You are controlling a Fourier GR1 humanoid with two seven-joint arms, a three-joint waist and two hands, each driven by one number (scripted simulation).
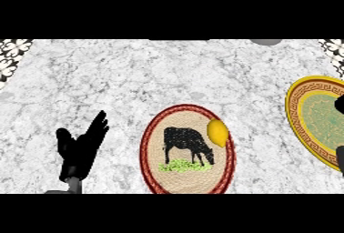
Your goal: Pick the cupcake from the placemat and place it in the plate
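A yellow cupcake (pixel 217 132) sits on the right rim of a round woven placemat (pixel 176 178) that has a red border and a black cow picture. To the right lies the plate (pixel 300 119), with a gold patterned rim and a green centre, partly cut off by the view's edge. My right hand (pixel 340 107) shows only as dark pieces at the right edge, over the plate and well apart from the cupcake. My left hand (pixel 80 148) rests open at the lower left, fingers up, away from the placemat.
The counter (pixel 134 73) is white-grey marble. A grey object (pixel 267 42) peeks in at the far edge, top right. Patterned tiles (pixel 12 52) show at the top left corner, and more tiles (pixel 334 45) at the top right.
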